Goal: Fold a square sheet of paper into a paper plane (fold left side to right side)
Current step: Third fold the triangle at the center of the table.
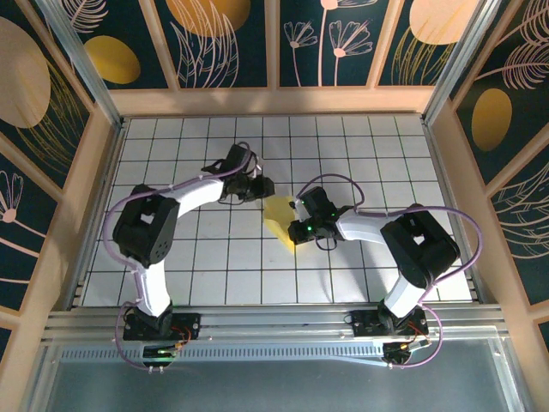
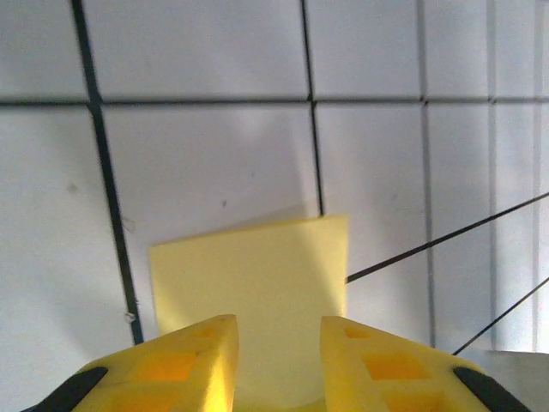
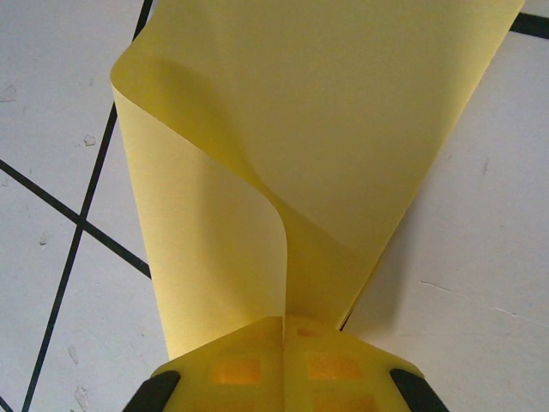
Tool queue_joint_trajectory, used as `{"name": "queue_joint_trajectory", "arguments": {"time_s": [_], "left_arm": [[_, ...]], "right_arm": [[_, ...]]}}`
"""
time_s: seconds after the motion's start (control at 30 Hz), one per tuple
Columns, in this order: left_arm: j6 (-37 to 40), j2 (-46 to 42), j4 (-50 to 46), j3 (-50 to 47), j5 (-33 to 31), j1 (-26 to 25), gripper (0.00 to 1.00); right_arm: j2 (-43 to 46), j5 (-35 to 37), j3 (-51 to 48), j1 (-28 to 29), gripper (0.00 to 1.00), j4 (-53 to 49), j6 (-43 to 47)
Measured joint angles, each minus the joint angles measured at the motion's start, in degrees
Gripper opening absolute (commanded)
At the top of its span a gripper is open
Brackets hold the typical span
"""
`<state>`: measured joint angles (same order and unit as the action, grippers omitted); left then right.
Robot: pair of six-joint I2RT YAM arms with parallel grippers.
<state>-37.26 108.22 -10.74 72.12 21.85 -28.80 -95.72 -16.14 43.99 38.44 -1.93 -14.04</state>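
Near edge, top view: aluminium rail (image 1: 274, 330) with both arm bases bolted to it. Left arm (image 1: 150, 232) and right arm (image 1: 412, 249), white with black joints, each looped with purple cable (image 1: 467, 249).

Mid-table, right side: right gripper (image 1: 294, 230) (image 3: 285, 324), reaching toward the centre. Yellow fingers (image 3: 232, 369) pressed tight together, pinching one edge of the square sheet of paper (image 1: 279, 215) (image 3: 326, 129). Seen from the right wrist: pale-yellow sheet rising out of the pinch, left part curled over in a loose roll rather than creased flat, far part fanning wide above the tiles.

Mid-table, slightly farther and to the left: left gripper (image 1: 260, 187) (image 2: 279, 330), at the sheet's far-left corner. Yellow fingers (image 2: 193, 360) parted, a clear gap between them. Part of the sheet (image 2: 257, 275) visible in that gap and beyond the tips, lying close to the tile with a faint shadow past its far edge. Contact between pads and paper: cannot tell.

Under and beyond: white table (image 1: 343, 146) ruled with dark grid lines.

Farthest: wood-framed wall panels (image 1: 223, 34), dark blue with line-drawn leaves and orange ovals, enclosing back and both sides.
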Motion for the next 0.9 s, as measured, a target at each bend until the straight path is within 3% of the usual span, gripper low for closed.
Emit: {"name": "queue_joint_trajectory", "arguments": {"time_s": [0.13, 0.33, 0.53, 0.9], "left_arm": [[-0.3, -8.0, 2.8, -4.8, 0.2, 0.8, 0.21], [-4.3, -17.6, 11.1, -21.8, 4.6, -0.6, 0.17], [-9.7, -16.6, 16.7, -29.7, 8.2, -4.7, 0.16], [-13.7, -8.1, 24.2, -26.7, 10.5, -6.6, 0.17]], "right_arm": [[-0.1, -0.3, 0.0, -0.1, 0.0, 0.0, 0.0], [-0.1, -0.4, 0.0, -0.1, 0.0, 0.0, 0.0], [-0.8, -0.6, 0.8, -0.1, 0.0, -0.1, 0.2], [-1.0, -0.7, 1.2, -0.1, 0.0, -0.5, 0.2]]}}
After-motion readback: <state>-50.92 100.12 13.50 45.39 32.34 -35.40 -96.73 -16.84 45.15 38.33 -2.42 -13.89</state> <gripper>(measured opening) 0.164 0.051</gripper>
